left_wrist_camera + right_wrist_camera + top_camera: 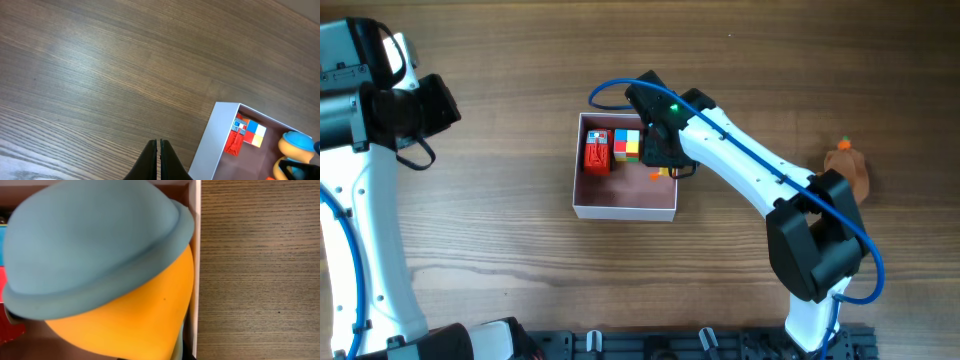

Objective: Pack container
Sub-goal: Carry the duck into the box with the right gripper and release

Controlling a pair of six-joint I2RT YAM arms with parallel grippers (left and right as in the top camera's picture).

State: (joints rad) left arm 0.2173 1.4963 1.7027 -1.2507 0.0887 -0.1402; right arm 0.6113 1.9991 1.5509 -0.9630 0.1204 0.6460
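- The container [620,200], a square shallow box with thin white walls and a dusty pink floor, sits on the wood-grain table [500,250]. The right gripper [665,155] hangs over the container's right side.
- In the right wrist view a rounded toy with a matte pale-blue cap over a smooth orange-yellow body [100,255] fills the frame, just inside the container's right wall. The fingers are hidden, so I cannot tell whether the pincer is spread or pinching the toy.
- The step in hand looks like setting this toy down. It would go best lowered straight onto the bare pink floor, clear of the thin wall, which seems easy to nudge or catch.
- A blocky red plastic toy [597,150] and a multicoloured cube with flat glossy faces [627,145] sit side by side along the container's far wall, so the near half is the free space.
- The left gripper [159,157] is well apart to the container's left, its fingers pressed together on nothing.
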